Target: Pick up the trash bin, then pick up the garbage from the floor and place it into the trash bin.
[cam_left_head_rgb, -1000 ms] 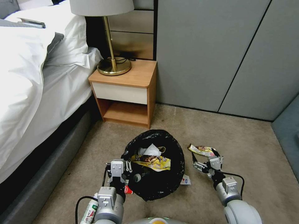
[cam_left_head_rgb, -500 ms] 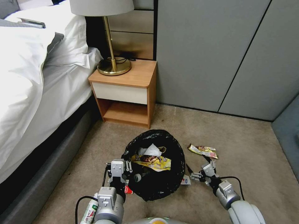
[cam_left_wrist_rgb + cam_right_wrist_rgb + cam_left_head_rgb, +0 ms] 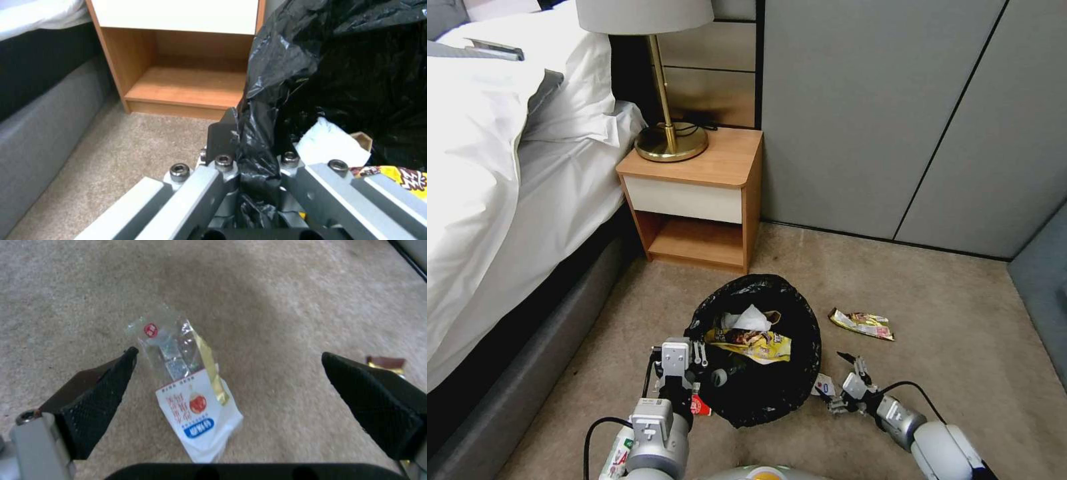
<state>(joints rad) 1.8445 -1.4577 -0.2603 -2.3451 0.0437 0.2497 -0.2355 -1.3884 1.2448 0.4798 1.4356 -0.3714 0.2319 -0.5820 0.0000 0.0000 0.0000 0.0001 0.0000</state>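
The trash bin point(image 3: 760, 393), lined with a crinkly black bag, holds a white tissue point(image 3: 749, 319) and a yellow wrapper point(image 3: 752, 343). My left gripper point(image 3: 699, 357) is shut on the bag-covered rim point(image 3: 260, 133) on the bin's near left side. My right gripper point(image 3: 836, 383) is low over the carpet just right of the bin, open, its fingers point(image 3: 104, 386) straddling a small white and clear wrapper point(image 3: 191, 386), also seen beside the bin point(image 3: 824, 384). A yellow and red wrapper point(image 3: 862, 323) lies on the floor farther off.
A wooden nightstand point(image 3: 700, 193) with a brass lamp point(image 3: 670, 140) stands behind the bin, and the bed point(image 3: 487, 200) runs along the left. A green-labelled bottle point(image 3: 617, 453) lies by my left arm. Grey wall panels point(image 3: 894, 113) stand behind open carpet.
My right gripper has drawn back from the yellow and red wrapper, moving down and left to the white wrapper beside the bin. The left gripper keeps its hold on the rim.
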